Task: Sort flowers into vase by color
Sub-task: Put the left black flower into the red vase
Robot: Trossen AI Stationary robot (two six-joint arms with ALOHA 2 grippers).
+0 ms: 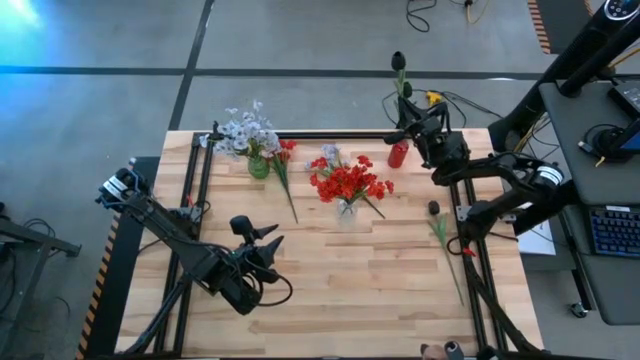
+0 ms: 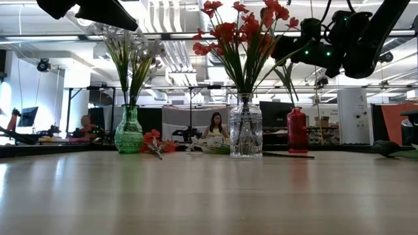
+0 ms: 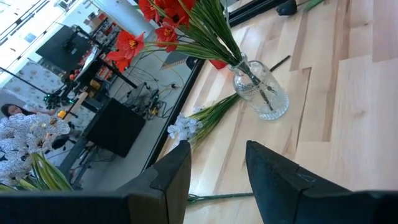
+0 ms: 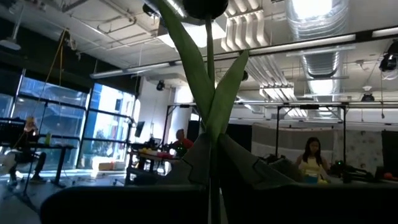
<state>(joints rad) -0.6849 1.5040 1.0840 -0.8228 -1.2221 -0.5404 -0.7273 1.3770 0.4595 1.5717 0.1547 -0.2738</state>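
Note:
My right gripper (image 1: pixel 408 128) is at the table's far right, shut on a dark-blossomed flower (image 1: pixel 398 62) beside the red vase (image 1: pixel 398 153). The clear vase (image 1: pixel 347 208) at mid-table holds red flowers (image 1: pixel 350 180). The green vase (image 1: pixel 258 165) at the far left holds white flowers (image 1: pixel 245 130). A red flower (image 1: pixel 286 150) and a white one (image 3: pixel 186 127) lie on the table between the vases. Another dark flower (image 1: pixel 433 208) lies near the right edge. My left gripper (image 1: pixel 268 240) hovers open at the near left, with nothing between its fingers. My right gripper pinches the dark flower's thin green stem (image 4: pixel 210 134) between its two fingers, below the leaves (image 4: pixel 224 87). The fingers slant upward. The flower stands upright above them, its blossom (image 4: pixel 205 7) on top, clear of the table. The stem's lower end is hidden by the gripper.
Black rails (image 1: pixel 200 180) run along the table's left, right and far edges. Bare wood (image 1: pixel 360 290) fills the near half of the table. People sit at desks in the room beyond the far edge.

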